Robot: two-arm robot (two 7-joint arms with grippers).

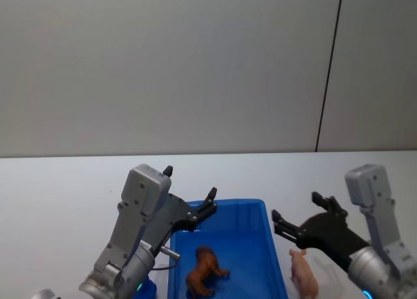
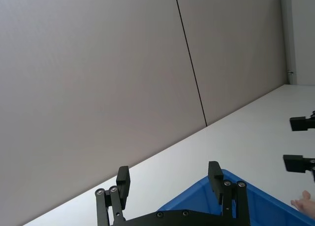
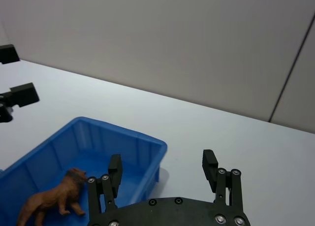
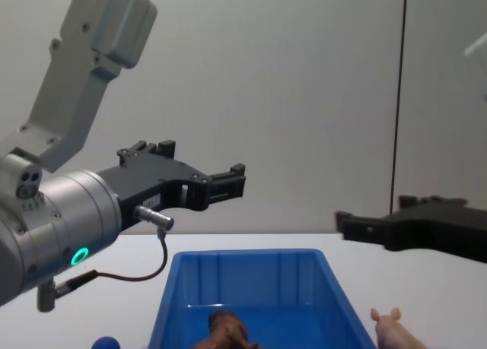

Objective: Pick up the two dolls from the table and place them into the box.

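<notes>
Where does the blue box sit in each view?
Head view: box at lower centre.
Left wrist view: box just beyond the left gripper.
Right wrist view: box beside the right gripper, lion inside.
Chest view: box at bottom centre.
Shared landmark: dark wall seam.

Plain grey-beige wall (image 1: 163, 64), thin dark vertical seam (image 1: 329, 71), pale upright strip (image 2: 287, 34), possibly a door frame, even soft light

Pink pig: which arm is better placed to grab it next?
Right. The pink pig lies right of the blue box, beside the open right gripper; the left gripper is at the box's left.
</notes>
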